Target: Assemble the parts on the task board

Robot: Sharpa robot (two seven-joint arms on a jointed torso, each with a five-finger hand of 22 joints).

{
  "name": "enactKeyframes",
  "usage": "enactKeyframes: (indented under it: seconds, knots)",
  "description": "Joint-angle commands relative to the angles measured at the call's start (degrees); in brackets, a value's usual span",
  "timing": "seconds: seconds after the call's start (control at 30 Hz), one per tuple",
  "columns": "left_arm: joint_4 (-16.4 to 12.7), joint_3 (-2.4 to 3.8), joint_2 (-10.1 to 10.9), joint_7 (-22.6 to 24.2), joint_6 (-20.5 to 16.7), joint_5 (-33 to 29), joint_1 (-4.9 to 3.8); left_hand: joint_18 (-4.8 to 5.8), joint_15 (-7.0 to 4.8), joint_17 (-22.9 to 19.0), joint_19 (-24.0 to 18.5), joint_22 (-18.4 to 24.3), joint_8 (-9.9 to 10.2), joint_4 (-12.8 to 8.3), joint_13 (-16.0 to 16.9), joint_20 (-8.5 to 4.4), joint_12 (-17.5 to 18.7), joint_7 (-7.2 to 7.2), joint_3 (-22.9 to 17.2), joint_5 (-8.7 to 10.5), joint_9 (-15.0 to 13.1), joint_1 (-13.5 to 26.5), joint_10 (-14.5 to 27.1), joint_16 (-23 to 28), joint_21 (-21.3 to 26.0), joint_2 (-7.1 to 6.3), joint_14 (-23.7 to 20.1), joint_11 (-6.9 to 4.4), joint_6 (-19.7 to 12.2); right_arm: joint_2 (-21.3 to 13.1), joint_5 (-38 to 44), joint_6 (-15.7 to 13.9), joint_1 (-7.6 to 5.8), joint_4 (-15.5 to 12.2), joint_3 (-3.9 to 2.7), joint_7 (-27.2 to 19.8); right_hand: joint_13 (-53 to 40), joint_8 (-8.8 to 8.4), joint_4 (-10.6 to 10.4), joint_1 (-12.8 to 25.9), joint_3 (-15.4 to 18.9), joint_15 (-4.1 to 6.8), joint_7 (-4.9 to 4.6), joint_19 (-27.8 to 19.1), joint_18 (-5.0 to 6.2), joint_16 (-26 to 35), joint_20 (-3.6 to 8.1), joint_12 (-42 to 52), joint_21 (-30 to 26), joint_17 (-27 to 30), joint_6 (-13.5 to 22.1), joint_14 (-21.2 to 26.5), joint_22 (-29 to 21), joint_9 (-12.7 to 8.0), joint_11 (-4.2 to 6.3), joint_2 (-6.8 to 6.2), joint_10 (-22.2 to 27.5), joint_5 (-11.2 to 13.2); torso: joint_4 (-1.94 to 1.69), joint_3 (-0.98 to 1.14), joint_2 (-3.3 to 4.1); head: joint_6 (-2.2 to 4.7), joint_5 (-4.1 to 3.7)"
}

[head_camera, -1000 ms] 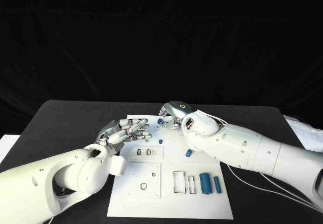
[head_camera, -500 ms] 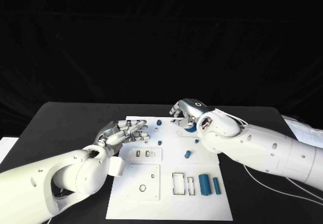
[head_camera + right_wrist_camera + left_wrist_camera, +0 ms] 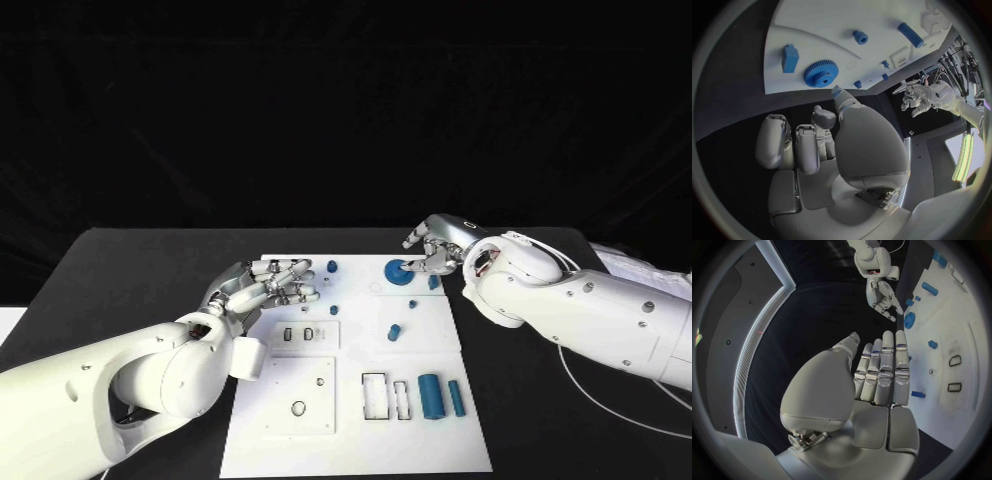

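Task board (image 3: pixel 361 400) sits lower centre of the frame. Right hand (image 3: pixel 440 246), upper right, fingers curled and holding nothing, hovers beside blue gear (image 3: pixel 397 268). Left hand (image 3: pixel 267 285), centre-left, fingers pressed together, empty. Risk: curled fingers clip the gear and knock it off its seat.
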State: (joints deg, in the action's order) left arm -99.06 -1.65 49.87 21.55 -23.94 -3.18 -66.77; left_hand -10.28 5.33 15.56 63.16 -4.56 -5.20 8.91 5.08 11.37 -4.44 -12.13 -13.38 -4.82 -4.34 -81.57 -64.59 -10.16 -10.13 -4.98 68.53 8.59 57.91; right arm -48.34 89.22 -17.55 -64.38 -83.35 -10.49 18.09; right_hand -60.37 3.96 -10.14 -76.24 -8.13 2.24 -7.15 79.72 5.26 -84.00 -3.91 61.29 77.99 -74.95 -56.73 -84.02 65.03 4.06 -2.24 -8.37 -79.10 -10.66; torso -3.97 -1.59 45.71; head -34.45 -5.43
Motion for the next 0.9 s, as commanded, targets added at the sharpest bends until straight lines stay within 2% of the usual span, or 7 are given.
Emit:
enactKeyframes:
  seconds: [0.03,0.23,0.43,0.9]
  knots:
    - [0.17,0.02,-0.27,0.07,1.69,-0.43,-0.05,-0.09,-0.13,0.08,0.42,0.07,0.22,-0.37,-0.08,-0.07,0.26,0.03,-0.07,0.11,-0.02,-0.60,0.37,0.26,0.39,0.28,-0.22,-0.09,-0.26,0.14,-0.52,4.41,0.03,0.48,-0.05,2.31,-2.93,0.38,-0.68,-0.13,0.73,-0.26,-0.35,0.39,-0.65,-0.48,-0.04,2.62,0.53,-2.75,0.00,-3.93,0.82,0.03,-0.08,0.36,-0.72,0.38,-0.01,-0.15,0.03,-0.06,-0.22]
    - [0.34,0.02,-0.49,0.06,1.86,-0.48,-0.04,-0.09,-0.14,0.12,0.43,0.07,0.21,-0.42,-0.09,-0.08,0.25,0.04,-0.14,0.10,-0.03,-0.65,0.35,0.28,0.40,0.35,-0.22,-0.11,-0.25,0.80,-0.63,5.71,0.04,1.22,-0.06,2.63,-5.70,0.48,-1.48,-0.50,1.44,-0.35,-0.42,0.50,-0.76,-0.97,-0.17,4.98,0.99,-3.64,-0.05,-4.05,1.55,0.06,-0.17,0.45,-1.11,0.35,-0.05,-0.08,0.04,-0.28,-0.16]
    - [0.38,0.02,-0.52,0.03,1.84,-0.49,-0.04,-0.09,-0.14,0.12,0.43,0.07,0.21,-0.42,-0.09,-0.08,0.25,0.04,-0.14,0.10,-0.03,-0.65,0.35,0.28,0.40,0.35,-0.22,-0.11,-0.25,1.37,-0.52,6.40,0.05,1.26,-0.06,2.71,-8.15,0.69,-1.89,-0.85,1.74,-0.39,-0.39,0.87,-0.95,-1.53,-0.22,7.23,1.62,-4.73,-0.35,-4.23,2.68,0.11,-0.19,0.78,-1.81,0.29,-0.04,-0.14,0.02,-0.37,-0.20]
    - [0.46,0.02,-0.54,-0.05,1.72,-0.49,-0.04,-0.09,-0.14,0.12,0.43,0.07,0.21,-0.42,-0.09,-0.08,0.25,0.04,-0.14,0.10,-0.03,-0.65,0.35,0.28,0.40,0.35,-0.22,-0.11,-0.25,2.14,0.03,6.00,0.05,1.27,-0.04,2.95,-11.07,0.96,-2.33,-1.03,2.07,-0.41,-0.37,1.27,-1.15,-2.05,-0.26,9.97,2.32,-5.73,-0.74,-4.38,3.90,0.15,-0.19,1.28,-2.79,0.09,-0.03,-0.11,0.06,-0.45,-0.14]
